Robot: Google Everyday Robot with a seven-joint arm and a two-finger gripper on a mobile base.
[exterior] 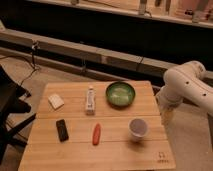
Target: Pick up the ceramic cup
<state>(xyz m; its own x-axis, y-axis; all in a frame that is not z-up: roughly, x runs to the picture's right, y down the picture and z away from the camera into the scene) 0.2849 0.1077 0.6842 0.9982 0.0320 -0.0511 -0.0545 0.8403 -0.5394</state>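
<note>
Off right edge of table (115,150) — claw (166,116), state unclear | ceramic cup (138,128) nearby | green bowl (120,93) behind

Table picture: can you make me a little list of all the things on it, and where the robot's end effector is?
table: wooden slats
ceramic cup: white, upright, front right, not yet picked up
green bowl: back right, behind the cup
white tube: middle, left of the bowl
orange stick: front middle
black slab: front left
white block: back left
end effector: beside the table's right edge, apart from the cup
</note>
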